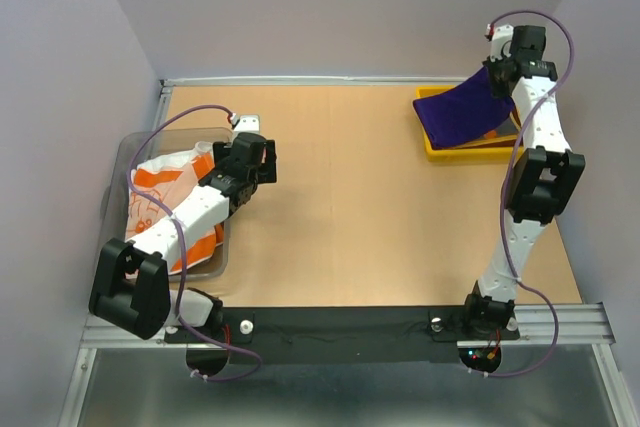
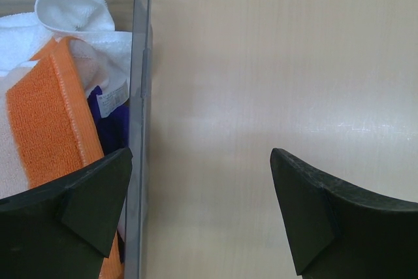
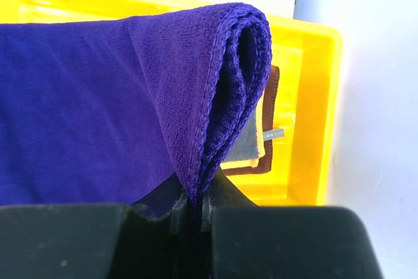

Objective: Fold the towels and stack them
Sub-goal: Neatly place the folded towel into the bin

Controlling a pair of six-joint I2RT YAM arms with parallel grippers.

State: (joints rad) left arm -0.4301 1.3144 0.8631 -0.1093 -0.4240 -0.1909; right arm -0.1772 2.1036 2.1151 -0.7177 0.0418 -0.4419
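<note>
My right gripper [image 3: 196,197] is shut on the edge of a folded deep purple towel [image 3: 98,109], which hangs over the yellow tray [image 1: 437,150]. From the top camera the purple towel [image 1: 462,107] slopes from the raised right gripper [image 1: 497,72] down into the tray. Under it in the tray lie folded towels, a dark brown one [image 3: 269,115] showing at the edge. My left gripper [image 2: 201,181] is open over bare table beside the clear bin [image 2: 138,96]. An orange-and-white towel [image 2: 46,115] fills the bin, with purple cloth [image 2: 108,119] beneath it.
The clear bin [image 1: 131,151] stands at the table's left edge, the yellow tray at the back right corner. Grey walls enclose the table on the left, back and right.
</note>
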